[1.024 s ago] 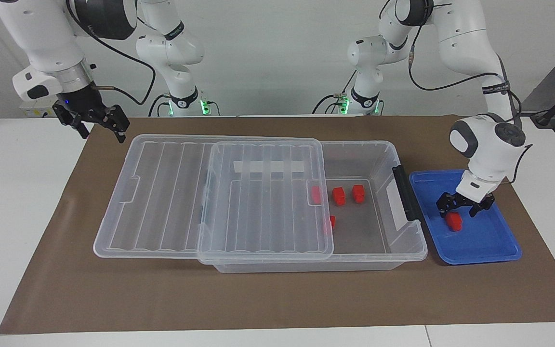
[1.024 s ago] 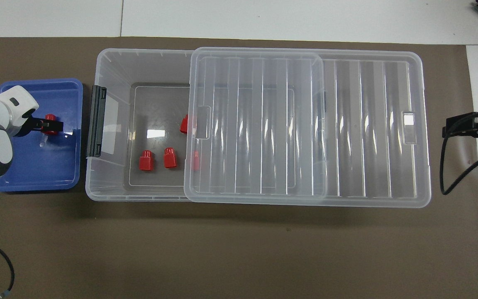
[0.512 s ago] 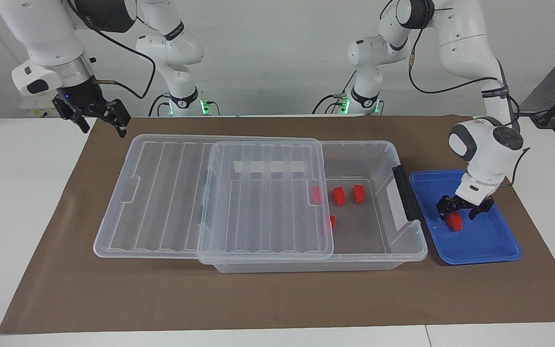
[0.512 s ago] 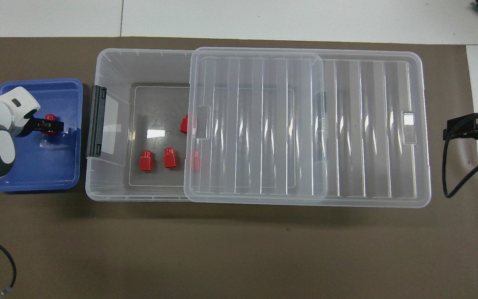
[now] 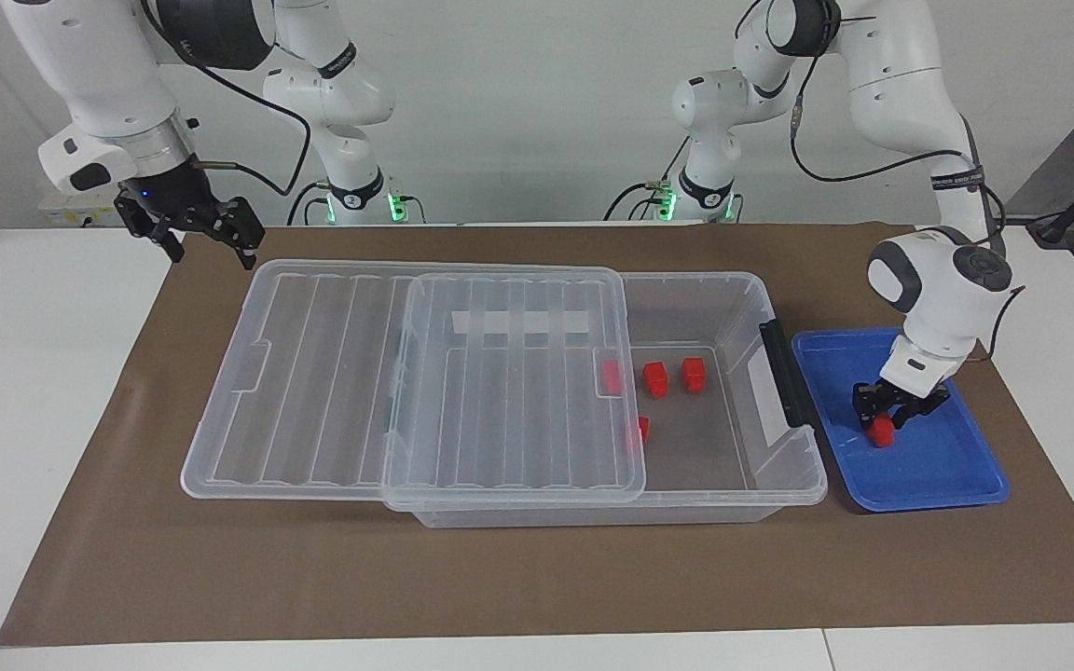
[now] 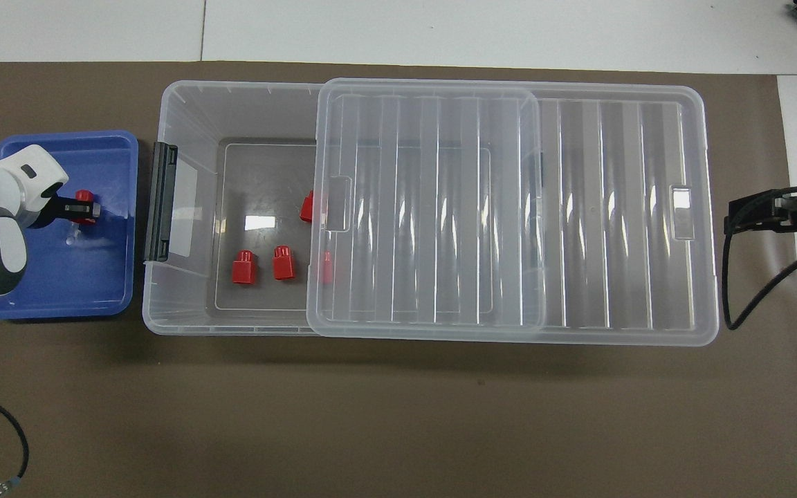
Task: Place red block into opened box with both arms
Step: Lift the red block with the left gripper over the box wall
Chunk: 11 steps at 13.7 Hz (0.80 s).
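Observation:
One red block [image 5: 882, 431] [image 6: 84, 205] lies in the shallow blue tray [image 5: 952, 471] [image 6: 59, 283] at the left arm's end of the table. My left gripper [image 5: 884, 421] [image 6: 86, 207] is down in the tray, closing on this block from both sides. The clear box [image 5: 733, 303] [image 6: 184, 111] stands mid-table with its ribbed lid [image 5: 332, 373] [image 6: 578, 207] slid toward the right arm's end, so the end beside the tray is open. Several more red blocks [image 5: 655, 377] [image 6: 243, 268] lie on the box floor. My right gripper [image 5: 211, 252] [image 6: 762, 213] hangs open over the mat at the lid's end.
A brown mat [image 5: 537, 578] covers the table under the box and tray. A black latch [image 5: 784, 373] sits on the box end next to the tray. A black cable [image 6: 751, 297] droops from the right arm over the mat.
My left gripper's fingers have closed in on the red block in the tray. My right gripper has drifted a little toward the lid's end, staying open.

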{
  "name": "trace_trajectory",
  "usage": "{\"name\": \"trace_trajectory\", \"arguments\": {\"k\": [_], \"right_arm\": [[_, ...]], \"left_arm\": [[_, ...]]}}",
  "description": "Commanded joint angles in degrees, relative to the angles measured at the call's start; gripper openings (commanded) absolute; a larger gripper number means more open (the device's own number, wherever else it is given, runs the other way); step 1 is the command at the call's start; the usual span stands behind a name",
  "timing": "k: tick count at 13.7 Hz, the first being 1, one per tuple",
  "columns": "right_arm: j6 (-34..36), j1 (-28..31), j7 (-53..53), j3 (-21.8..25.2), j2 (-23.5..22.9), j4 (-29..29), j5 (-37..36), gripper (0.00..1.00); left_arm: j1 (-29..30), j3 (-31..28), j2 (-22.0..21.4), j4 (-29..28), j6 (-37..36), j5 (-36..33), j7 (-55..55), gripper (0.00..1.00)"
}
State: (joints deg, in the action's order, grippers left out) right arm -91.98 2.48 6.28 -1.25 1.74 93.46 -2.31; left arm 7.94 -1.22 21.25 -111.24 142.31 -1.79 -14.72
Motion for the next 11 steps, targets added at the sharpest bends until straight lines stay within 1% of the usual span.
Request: {"name": "trace_trajectory", "arguments": {"k": [1,2,4,5,8,9,11], "right_arm": [[0.40,0.42,0.57,-0.33,0.19,0.41,0.55,1.00],[0.31,0.69,0.57,-0.33,0.19,0.41,0.55,1.00],[0.14,0.86,0.57,-0.33,0.19,0.41,0.55,1.00],[0.31,0.86,0.57,-0.33,0.19,0.41,0.55,1.00],[0.31,0.78,0.57,-0.33,0.19,0.41,0.55,1.00],[0.31,0.78,0.57,-0.33,0.19,0.41,0.55,1.00],[0.31,0.78,0.57,-0.33,0.19,0.41,0.55,1.00]], "left_arm": [[0.24,0.08,0.63,0.23,1.12,0.56,-1.01,0.35],[0.24,0.08,0.63,0.32,0.95,0.56,-0.92,0.23],[0.15,0.08,0.63,0.32,0.77,0.56,-0.92,0.02],[0.06,0.08,0.63,0.32,0.60,0.56,-0.92,0.01],[-0.29,0.08,0.54,1.54,-1.68,0.56,-0.66,0.00],[-0.46,0.08,0.54,3.12,-4.04,0.56,-0.57,0.00],[-0.47,0.25,0.19,7.59,-12.19,0.64,-0.39,0.00]]}}
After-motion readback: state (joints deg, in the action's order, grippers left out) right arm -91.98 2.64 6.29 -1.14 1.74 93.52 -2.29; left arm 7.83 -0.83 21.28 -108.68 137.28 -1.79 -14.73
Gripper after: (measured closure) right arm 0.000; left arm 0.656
